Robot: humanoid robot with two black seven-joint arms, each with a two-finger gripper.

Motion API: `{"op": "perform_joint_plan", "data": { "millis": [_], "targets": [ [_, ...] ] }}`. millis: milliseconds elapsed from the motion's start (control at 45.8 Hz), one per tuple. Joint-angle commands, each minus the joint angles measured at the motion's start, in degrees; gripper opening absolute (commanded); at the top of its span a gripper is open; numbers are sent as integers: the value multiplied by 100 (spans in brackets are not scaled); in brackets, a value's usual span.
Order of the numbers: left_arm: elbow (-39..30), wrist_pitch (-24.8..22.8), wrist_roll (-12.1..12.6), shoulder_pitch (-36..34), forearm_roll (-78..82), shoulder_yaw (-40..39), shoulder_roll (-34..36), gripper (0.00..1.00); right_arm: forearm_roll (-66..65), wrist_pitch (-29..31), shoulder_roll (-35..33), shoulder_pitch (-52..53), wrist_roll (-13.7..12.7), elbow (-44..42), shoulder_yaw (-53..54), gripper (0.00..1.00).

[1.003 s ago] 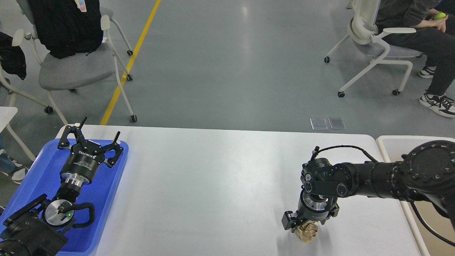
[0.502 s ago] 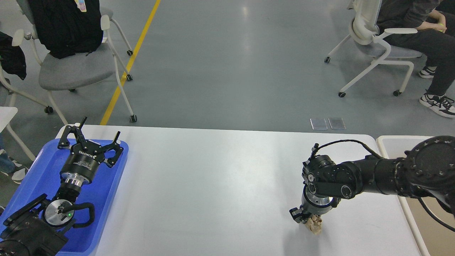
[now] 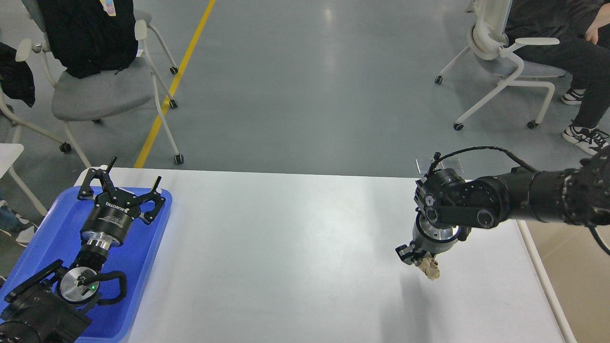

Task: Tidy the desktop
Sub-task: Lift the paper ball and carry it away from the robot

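Observation:
The desktop (image 3: 286, 247) is a wide white tabletop with rounded corners. My right gripper (image 3: 423, 259) points down over its right part and is shut on a crumpled beige paper ball (image 3: 431, 271), held clear above the surface. My left gripper (image 3: 124, 188) is open and empty, hovering over the far end of the blue tray (image 3: 47, 238) at the desktop's left edge.
A beige white-rimmed bin (image 3: 572, 267) stands just right of the desktop, partly hidden by my right arm. Office chairs (image 3: 95, 85) and a seated person (image 3: 572, 43) are on the grey floor beyond the table.
My right gripper has lifted the paper ball off the desktop and moved it up and slightly right, toward the far side. The left arm has not moved.

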Motion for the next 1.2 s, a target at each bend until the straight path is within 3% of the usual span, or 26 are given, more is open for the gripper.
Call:
{"op": "perform_joint_plan", "data": {
  "millis": [0,414,1178],
  "targets": [
    [-6,0,0,1,0,0,0,99,373,240,-287,1227,-7,616,-90,0],
    [3,0,0,1,0,0,0,99,1014,1242,-498,3002,-42,678,-160,0],
    [3,0,0,1,0,0,0,99,1076,1242,-832,3583,-7,616,-371,0]
  ]
}}
